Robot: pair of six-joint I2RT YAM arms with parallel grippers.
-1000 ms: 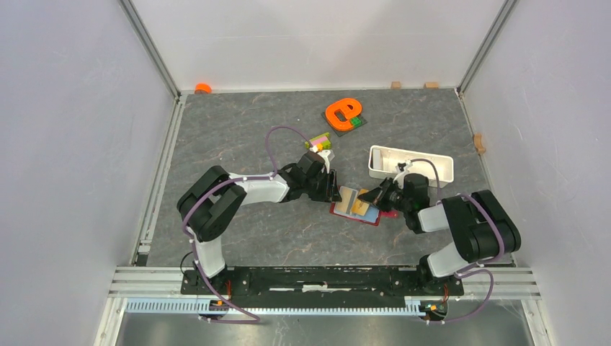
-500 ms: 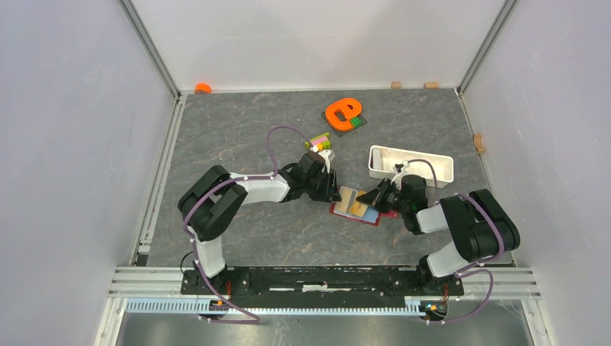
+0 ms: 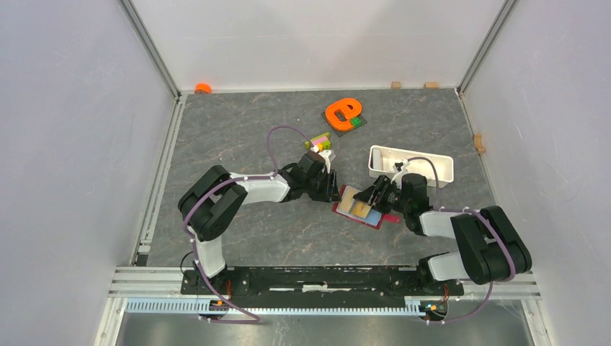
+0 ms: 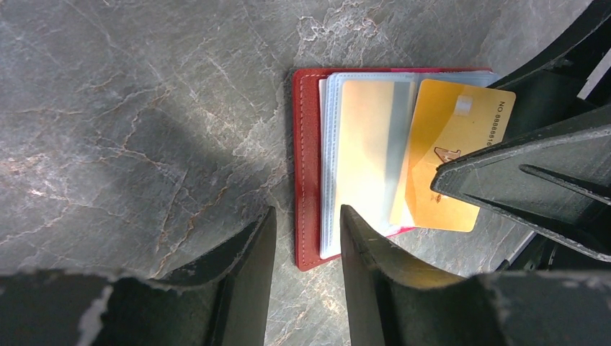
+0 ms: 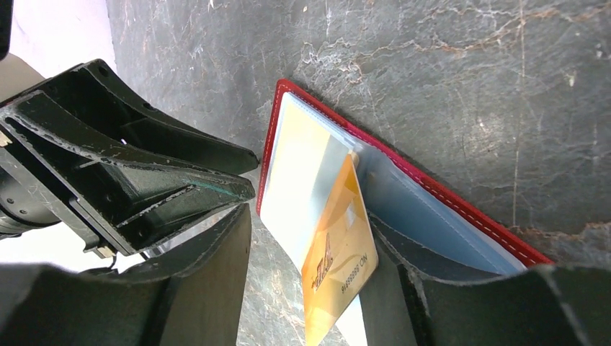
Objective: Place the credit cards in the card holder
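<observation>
**Gold card rests at the open card holder, both claws parted**

From above, the dark-red leather-like folding card holder lies open on the grey stone-patterned table, between the 2 arms. The left claw sits at its left edge and the right claw is over its right half. A white oblong plastic tray stands just behind the right claw. Some multicoloured toy bricks lie behind the left wrist, and an orange letter-shaped piece lies further back.

From the left wrist, the card holder shows a pale tan credit card under a clear sleeve. A gold-orange credit card overlaps its right side, with 1 edge partly under the right claw's black fingers. The left claw has its 2 fingers apart. The holder's red edge and bare table show in the gap, and nothing is clamped.

From the right wrist, the right claw also stands parted. The gold-orange credit card is tilted between its fingers and is not pinched. Its far end is tucked at the pocket mouth beside the light-blue lining. The left claw comes right up to the holder's edge, though I cannot tell whether it touches.
</observation>
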